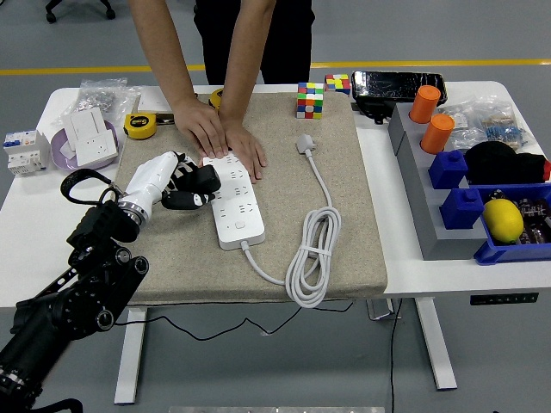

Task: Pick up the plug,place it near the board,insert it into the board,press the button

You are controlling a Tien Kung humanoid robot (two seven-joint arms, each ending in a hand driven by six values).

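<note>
The robot's left hand [176, 182], fingers curled around a black plug [205, 179], reaches over the white power strip [232, 200] while a person's hands [225, 138] press its far end.

Bright even light, sharp (shadows soft)

White power strip [231, 203] flat on beige mat, long axis running near-to-far; its white plug [305, 144] lies unplugged beside it, cord [312, 258] coiled right.
</note>
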